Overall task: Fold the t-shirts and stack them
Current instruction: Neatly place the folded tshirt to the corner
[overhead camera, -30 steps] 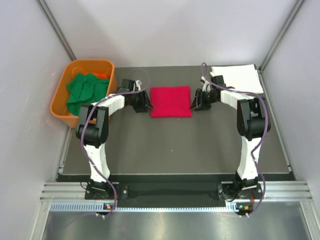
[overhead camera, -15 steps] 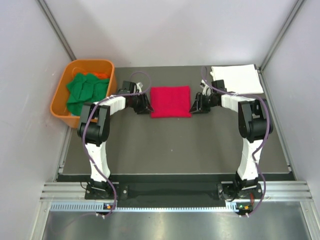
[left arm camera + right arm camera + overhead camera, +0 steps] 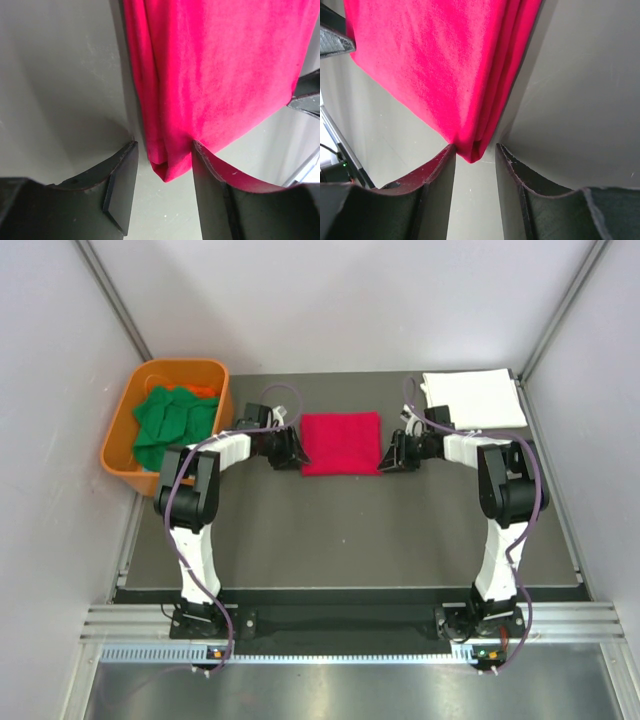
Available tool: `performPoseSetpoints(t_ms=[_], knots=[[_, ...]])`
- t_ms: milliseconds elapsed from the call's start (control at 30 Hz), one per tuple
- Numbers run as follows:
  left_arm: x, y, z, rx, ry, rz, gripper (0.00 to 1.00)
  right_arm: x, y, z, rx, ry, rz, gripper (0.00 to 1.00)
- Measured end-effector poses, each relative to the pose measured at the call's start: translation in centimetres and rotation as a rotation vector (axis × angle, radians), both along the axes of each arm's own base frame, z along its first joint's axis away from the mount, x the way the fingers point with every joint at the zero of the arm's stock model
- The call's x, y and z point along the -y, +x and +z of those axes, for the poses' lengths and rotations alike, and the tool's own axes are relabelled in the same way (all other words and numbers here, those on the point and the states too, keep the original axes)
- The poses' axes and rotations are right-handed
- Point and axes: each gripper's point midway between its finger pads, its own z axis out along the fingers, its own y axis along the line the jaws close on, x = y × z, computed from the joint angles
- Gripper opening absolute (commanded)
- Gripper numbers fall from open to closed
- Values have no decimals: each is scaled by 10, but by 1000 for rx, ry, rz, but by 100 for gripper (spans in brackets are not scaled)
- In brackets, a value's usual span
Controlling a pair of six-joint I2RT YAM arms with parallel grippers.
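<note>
A bright red t-shirt (image 3: 341, 443), folded into a square, lies flat at mid-table. My left gripper (image 3: 291, 454) sits at its near left corner. In the left wrist view that red corner (image 3: 170, 160) pokes between the open jaws of the left gripper (image 3: 162, 172), brushing the right finger (image 3: 212, 195). My right gripper (image 3: 387, 457) is at the near right corner. There the red fold (image 3: 472, 145) lies between the open jaws of the right gripper (image 3: 475, 162), unclamped. A folded white t-shirt (image 3: 473, 398) lies at the back right. Crumpled green t-shirts (image 3: 172, 420) fill the tub.
The orange plastic tub (image 3: 122, 430) stands at the table's back left, just beyond my left arm. Grey walls and metal posts close in the left, right and back sides. The dark table top (image 3: 340, 530) stretches from the shirt to the arm bases.
My right gripper has slid toward the near right corner of the red t-shirt and its jaws have narrowed a little. The left gripper has barely shifted. The shirt has not moved.
</note>
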Motion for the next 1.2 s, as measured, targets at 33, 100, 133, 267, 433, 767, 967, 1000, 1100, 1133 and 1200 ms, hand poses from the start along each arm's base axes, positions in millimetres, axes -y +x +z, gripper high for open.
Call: performPoseSetpoints(t_ms=[33, 100, 133, 267, 433, 767, 967, 1000, 1100, 1133, 1200], knots=[[1, -1, 0, -4, -5, -2, 52, 0, 0, 0, 0, 0, 0, 38], [2, -3, 0, -11, -14, -5, 51, 0, 0, 0, -1, 1, 0, 38], [3, -4, 0, -16, -20, -7, 49, 0, 0, 0, -1, 1, 0, 38], [4, -10, -3, -37, -36, -9, 31, 0, 0, 0, -2, 2, 1, 25], [2, -18, -10, -73, -27, 0, 0, -2, -1, 2, -6, 17, 4, 0], [-9, -49, -10, -138, 85, 35, 0, 3, -58, -4, -69, 15, -35, 0], [-11, -95, -15, -210, 131, 14, 3, 7, -106, -9, -97, -26, -75, 0], [-11, -102, -16, -218, 147, 9, 14, 8, -114, -11, -100, -32, -80, 0], [-12, -118, -15, -236, 194, 0, 25, 12, -138, -15, -117, -49, -98, 14], [-16, -121, -15, -241, 218, 4, 32, 15, -144, -16, -125, -60, -110, 19], [-24, -123, -14, -245, 256, 20, 38, 20, -150, -13, -118, -74, -128, 32]])
